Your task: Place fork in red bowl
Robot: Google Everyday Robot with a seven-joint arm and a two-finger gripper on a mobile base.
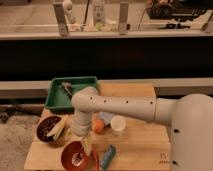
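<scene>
Gripper (86,145) low over red bowl (66,158), its grip impossible to tell, maroon bowl (41,130) nearby

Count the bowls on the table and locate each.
2. The red bowl sits at the table's front edge, below the gripper; the dark maroon bowl lies between it and the green tray. The arm could hide others.

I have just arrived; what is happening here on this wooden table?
A white robot arm reaches across the wooden table and bends down, so its pincer hangs just above the red bowl near the front left edge. A thin pale thing inside the bowl may be the fork; whether the pincer holds it is impossible to tell. Nearby are a dark bowl under a pale finger of the pincer, a small orange object, a white cup and a green tray.
</scene>
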